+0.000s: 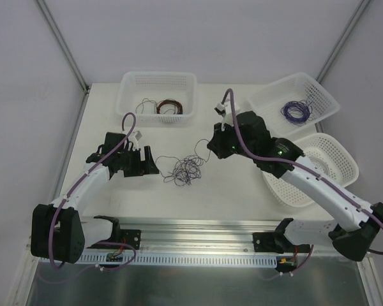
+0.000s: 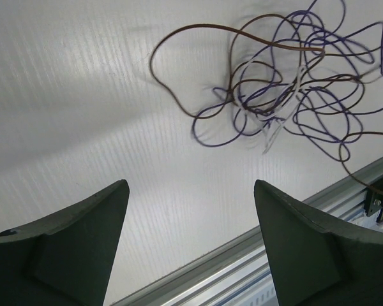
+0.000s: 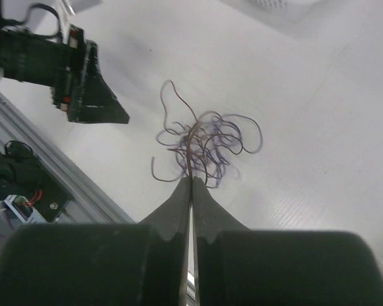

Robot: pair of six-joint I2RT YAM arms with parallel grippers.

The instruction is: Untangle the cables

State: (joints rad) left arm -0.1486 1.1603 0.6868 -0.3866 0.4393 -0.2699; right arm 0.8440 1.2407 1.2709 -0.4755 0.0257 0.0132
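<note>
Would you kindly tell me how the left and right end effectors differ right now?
The left end effector is open and empty; the right end effector is shut on a brown strand of the cables. The left sits short of the clump; the right touches it. Both are dark.

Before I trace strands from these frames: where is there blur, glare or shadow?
Top external: even light, the cables small but legible. Left wrist: a bright sheen on the table, soft shadows under the cables, one purple loop smeared. Right wrist: the right hand is out of focus up close, cables fairly crisp.
</note>
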